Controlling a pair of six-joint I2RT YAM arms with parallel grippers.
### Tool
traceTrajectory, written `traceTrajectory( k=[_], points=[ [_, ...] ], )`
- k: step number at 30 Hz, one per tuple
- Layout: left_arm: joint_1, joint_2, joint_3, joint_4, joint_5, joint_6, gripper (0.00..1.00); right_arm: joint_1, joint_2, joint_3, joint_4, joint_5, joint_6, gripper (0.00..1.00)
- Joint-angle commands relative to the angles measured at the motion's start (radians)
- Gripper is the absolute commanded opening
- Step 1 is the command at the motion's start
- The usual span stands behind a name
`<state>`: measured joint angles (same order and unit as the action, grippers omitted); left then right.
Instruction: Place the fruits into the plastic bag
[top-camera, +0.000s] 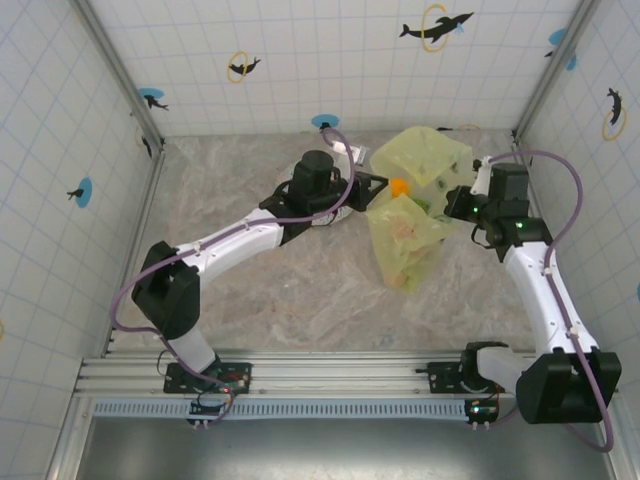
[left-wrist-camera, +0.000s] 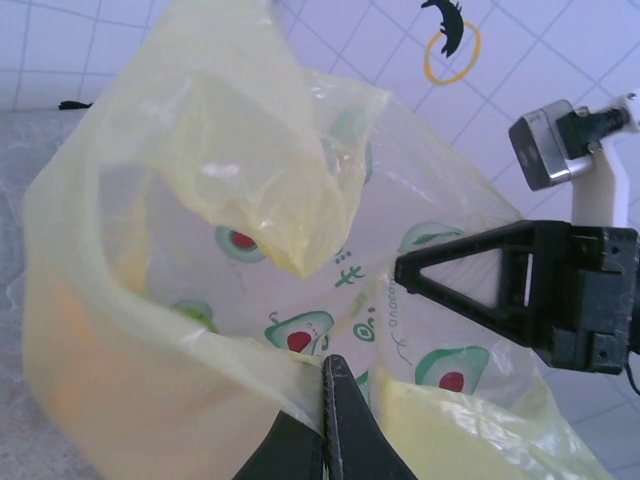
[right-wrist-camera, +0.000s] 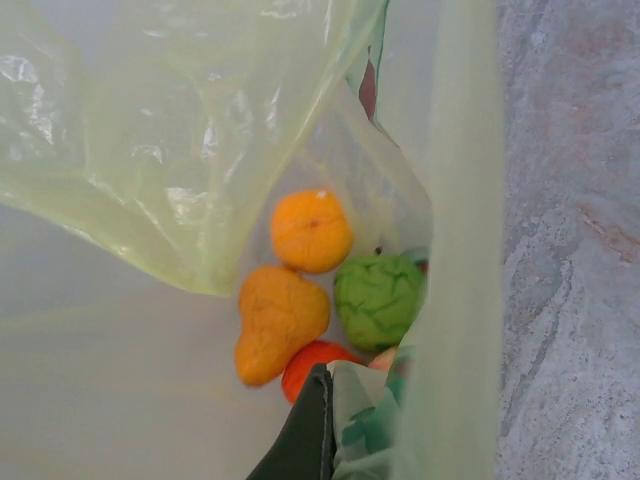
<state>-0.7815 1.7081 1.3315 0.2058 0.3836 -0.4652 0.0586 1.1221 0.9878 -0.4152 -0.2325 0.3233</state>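
The plastic bag (left-wrist-camera: 200, 330) is pinched at its rim by two grippers, one on each side. The left gripper (left-wrist-camera: 329, 395) has its jaws pressed together on a fold of the rim, and the film rises straight ahead of them. The right gripper (right-wrist-camera: 322, 400) has its jaws closed on the other edge, with a printed fold bunched right beside its dark finger. There is one bag. It is thin, crinkly and see-through yellow-green, printed with green avocado halves that have red stones. It spreads open between the two pairs of jaws, above the marbled table (top-camera: 300, 290).

Five fruits (right-wrist-camera: 300, 305) lie inside the bag, just beyond the right jaws. Nearest is a red-orange one (right-wrist-camera: 312, 368), partly hidden by the finger, with a sliver of a pinkish one (right-wrist-camera: 383, 358) beside it. Past those are one yellow-orange pear (right-wrist-camera: 270, 335) and one green apple (right-wrist-camera: 378, 298), side by side. One orange (right-wrist-camera: 311, 231) lies farthest out.
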Motion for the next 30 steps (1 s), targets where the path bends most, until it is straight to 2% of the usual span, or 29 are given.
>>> traceTrajectory(
  k=[1,10,13,15,25,30],
  points=[
    [0.018,0.037,0.019,-0.012,0.0,0.032,0.0,-0.002,-0.005,-0.007,0.052,-0.014,0.017,0.01],
    [0.052,0.094,-0.027,-0.009,-0.024,0.003,0.0,-0.005,0.058,-0.137,0.131,-0.045,0.031,0.03],
    [0.054,0.09,-0.045,-0.011,-0.041,0.0,0.01,-0.004,0.071,-0.138,0.137,-0.057,0.032,0.07],
    [0.056,0.08,-0.056,-0.008,-0.051,0.001,0.07,-0.005,0.073,-0.131,0.139,-0.06,0.034,0.13],
    [0.057,0.029,-0.087,-0.001,-0.073,0.014,0.15,-0.006,0.052,-0.106,0.131,-0.059,0.042,0.24],
    [0.058,-0.011,-0.109,0.0,-0.093,0.027,0.21,-0.005,0.041,-0.078,0.107,-0.053,0.038,0.41]
  ],
)
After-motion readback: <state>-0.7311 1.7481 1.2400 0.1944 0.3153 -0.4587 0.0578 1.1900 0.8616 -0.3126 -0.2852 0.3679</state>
